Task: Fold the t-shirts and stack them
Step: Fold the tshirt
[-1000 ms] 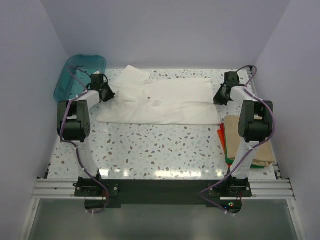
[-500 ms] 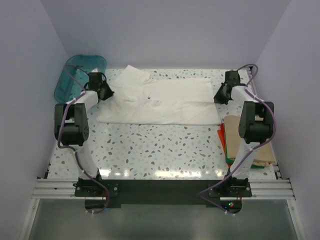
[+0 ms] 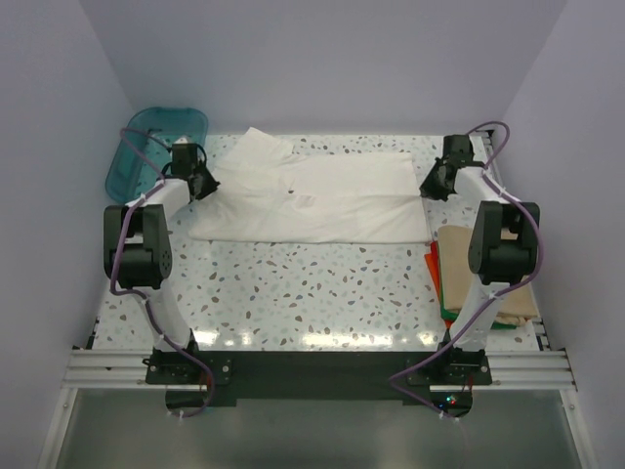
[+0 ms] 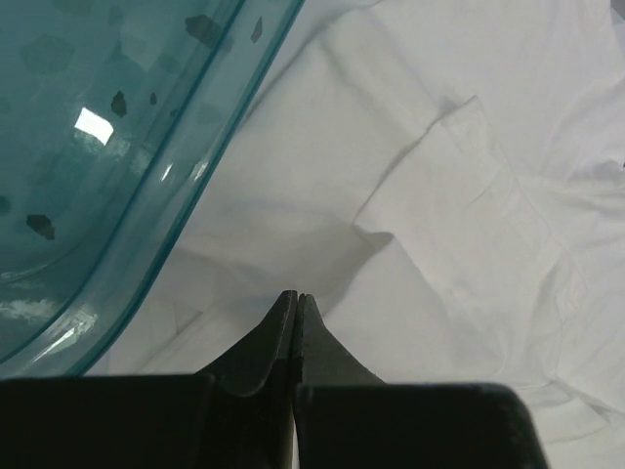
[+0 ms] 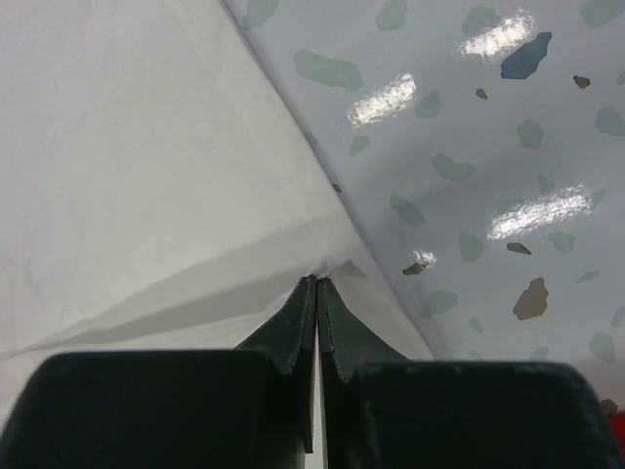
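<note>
The left gripper (image 4: 296,298) is pinched tip to tip on a pucker of the off-white t-shirt (image 4: 439,225). The teal tub (image 4: 117,147) wall runs close on its left, and cloth spreads ahead and to its right. The right gripper (image 5: 316,283) is clamped on that shirt's edge, with bare speckled table (image 5: 469,147) open to its right. Only the top view shows the tan t-shirt (image 3: 455,246) nearer the robot than the right gripper, lying over an orange-red t-shirt (image 3: 433,266) and a green t-shirt (image 3: 449,315).

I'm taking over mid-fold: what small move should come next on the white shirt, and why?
Probably open both and let go of the shirt. The left gripper and right gripper are shut on opposite ends of the flat white shirt, so opening them should leave it lying flat.
</note>
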`<state>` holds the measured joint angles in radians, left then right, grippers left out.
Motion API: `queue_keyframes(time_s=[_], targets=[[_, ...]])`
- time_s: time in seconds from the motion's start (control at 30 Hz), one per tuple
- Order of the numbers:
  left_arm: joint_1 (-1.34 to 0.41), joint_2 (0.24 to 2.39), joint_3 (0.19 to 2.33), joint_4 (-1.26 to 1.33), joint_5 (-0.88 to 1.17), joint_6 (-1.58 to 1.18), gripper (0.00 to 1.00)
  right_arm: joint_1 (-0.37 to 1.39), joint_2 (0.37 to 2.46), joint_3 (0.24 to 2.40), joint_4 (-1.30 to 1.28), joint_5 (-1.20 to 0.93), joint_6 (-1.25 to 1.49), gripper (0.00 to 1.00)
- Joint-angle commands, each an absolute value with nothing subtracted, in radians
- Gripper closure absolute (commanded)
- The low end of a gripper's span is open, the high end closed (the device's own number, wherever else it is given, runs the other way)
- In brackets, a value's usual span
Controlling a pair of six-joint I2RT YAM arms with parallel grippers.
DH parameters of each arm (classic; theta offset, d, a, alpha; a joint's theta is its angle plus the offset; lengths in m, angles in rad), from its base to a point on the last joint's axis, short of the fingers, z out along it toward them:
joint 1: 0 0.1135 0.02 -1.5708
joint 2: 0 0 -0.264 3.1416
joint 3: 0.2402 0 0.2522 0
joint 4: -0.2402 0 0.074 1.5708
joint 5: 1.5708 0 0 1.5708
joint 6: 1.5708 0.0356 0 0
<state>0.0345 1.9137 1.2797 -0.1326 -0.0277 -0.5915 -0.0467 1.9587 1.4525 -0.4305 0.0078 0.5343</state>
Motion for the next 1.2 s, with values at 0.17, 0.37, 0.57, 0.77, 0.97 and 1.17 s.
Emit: queue_keyframes(time_s=[0.17, 0.37, 0.57, 0.77, 0.97, 1.17], targets=[[0.057, 1.878, 1.27, -0.135, -0.084, -0.615, 1.0, -0.072, 1.97, 1.476, -0.413, 0.009, 0.537, 1.0], [0.066, 1.867, 1.261, -0.141, -0.124, -0.62, 1.0, -0.08, 1.979, 1.476, -0.416, 0.017, 0.537, 1.0], [0.072, 1.881, 1.269, -0.118, -0.068, -0.607, 1.0, -0.083, 1.979, 1.479, -0.408, 0.003, 0.534, 0.92], [0.069, 1.826, 1.259, -0.077, 0.026, -0.594, 0.66, -0.081, 1.93, 1.479, -0.434, -0.012, 0.525, 0.45], [0.034, 1.636, 1.131, -0.084, 0.011, -0.643, 0.54, -0.049, 1.752, 1.332, -0.436, -0.003, 0.548, 0.38], [0.009, 1.413, 0.904, -0.184, -0.169, -0.788, 0.61, 0.026, 1.57, 1.093, -0.382, 0.009, 0.597, 0.43]])
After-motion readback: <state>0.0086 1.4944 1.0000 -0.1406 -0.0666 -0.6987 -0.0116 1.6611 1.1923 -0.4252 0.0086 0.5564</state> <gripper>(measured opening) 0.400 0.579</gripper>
